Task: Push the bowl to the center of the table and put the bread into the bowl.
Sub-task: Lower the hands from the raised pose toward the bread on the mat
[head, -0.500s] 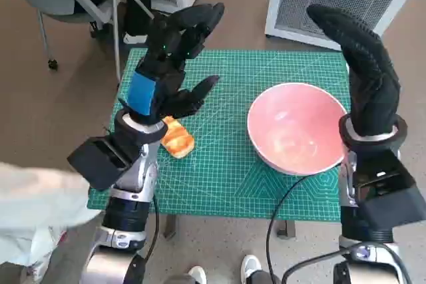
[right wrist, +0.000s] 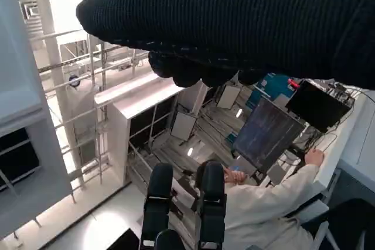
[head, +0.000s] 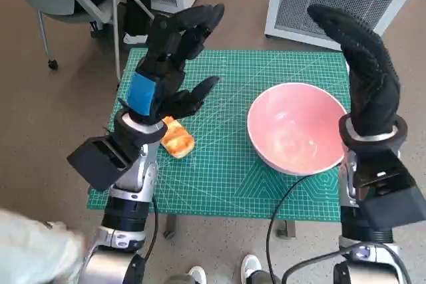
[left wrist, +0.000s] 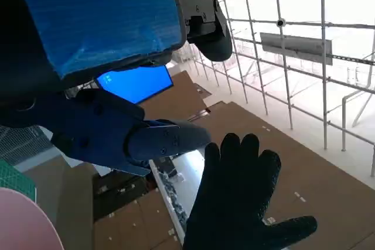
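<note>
Here both hands (head: 174,64) (head: 363,64) hover empty, fingers spread (bread (head: 177,139) beside bowl (head: 297,128)).

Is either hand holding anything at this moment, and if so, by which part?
Nothing is held. The left hand is raised with fingers apart above the bread; the right hand stands open beside the bowl.

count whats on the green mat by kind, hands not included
bowl: 1, pink
bread: 1, partly hidden under the left hand
total: 2 things on the green mat
</note>
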